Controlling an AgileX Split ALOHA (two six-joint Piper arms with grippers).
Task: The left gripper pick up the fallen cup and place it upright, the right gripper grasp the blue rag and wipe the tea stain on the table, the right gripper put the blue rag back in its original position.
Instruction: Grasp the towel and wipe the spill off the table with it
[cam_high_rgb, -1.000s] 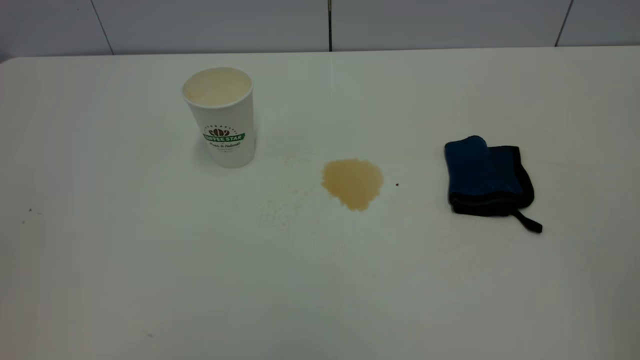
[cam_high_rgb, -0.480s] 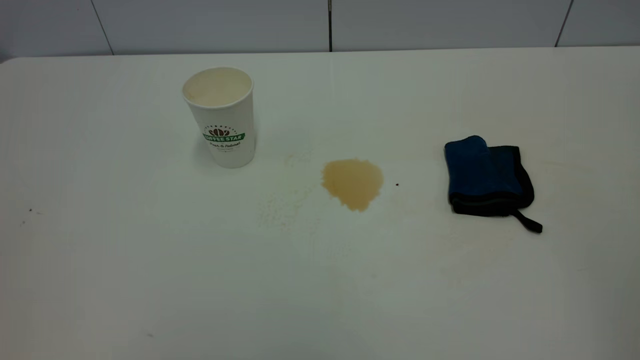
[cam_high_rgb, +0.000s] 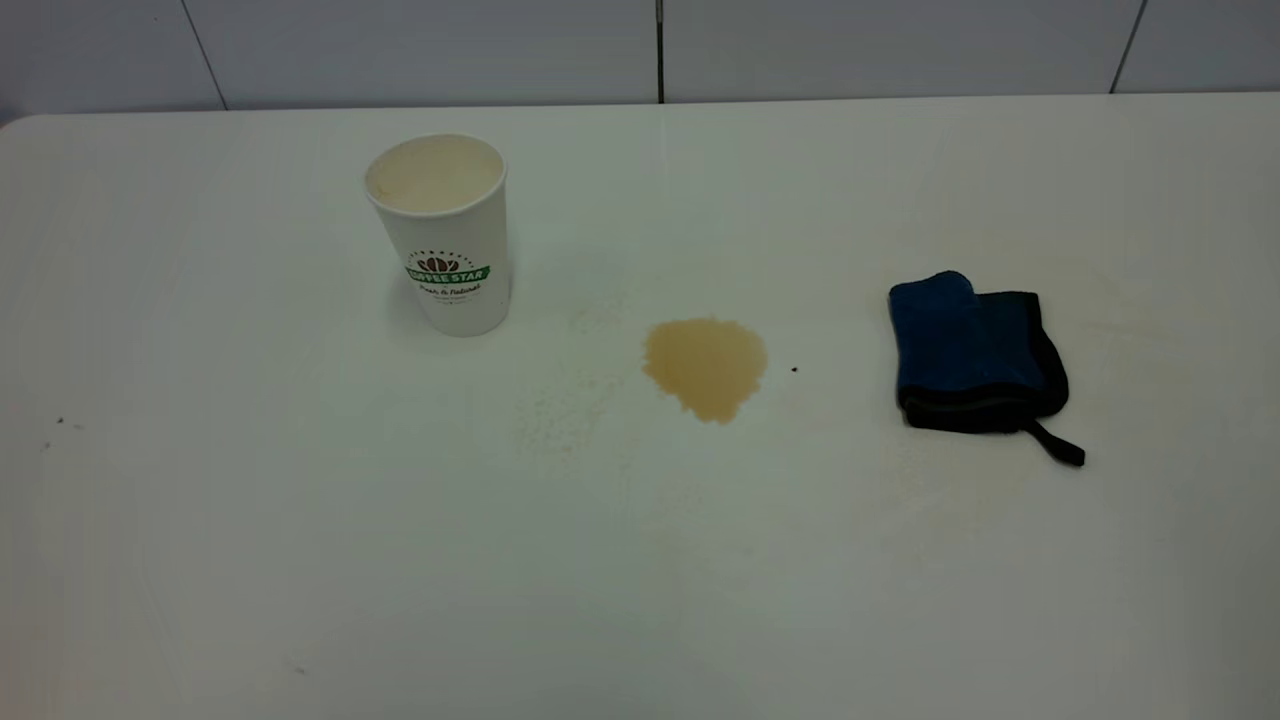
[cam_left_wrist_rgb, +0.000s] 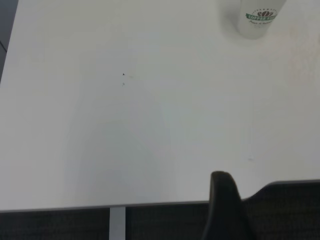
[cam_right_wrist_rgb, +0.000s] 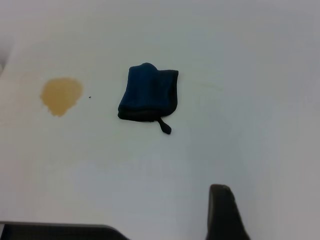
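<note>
The white paper cup (cam_high_rgb: 445, 240) with the green banner logo stands upright on the table at the back left; it also shows in the left wrist view (cam_left_wrist_rgb: 260, 19). The light brown tea stain (cam_high_rgb: 706, 366) lies mid-table and shows in the right wrist view (cam_right_wrist_rgb: 61, 95). The folded blue rag (cam_high_rgb: 975, 352) lies to the stain's right, its black loop strap pointing to the front, and also shows in the right wrist view (cam_right_wrist_rgb: 148, 95). Neither arm is in the exterior view. A black part of the left gripper (cam_left_wrist_rgb: 222, 205) hangs over the table's front edge, far from the cup. A black part of the right gripper (cam_right_wrist_rgb: 222, 212) is well short of the rag.
The white table (cam_high_rgb: 640, 560) has faint tan streaks (cam_high_rgb: 560, 415) left of the stain and near the rag. Tiny dark specks (cam_high_rgb: 60, 421) lie at the left and one (cam_high_rgb: 794, 369) beside the stain. A tiled wall (cam_high_rgb: 640, 50) runs behind the table.
</note>
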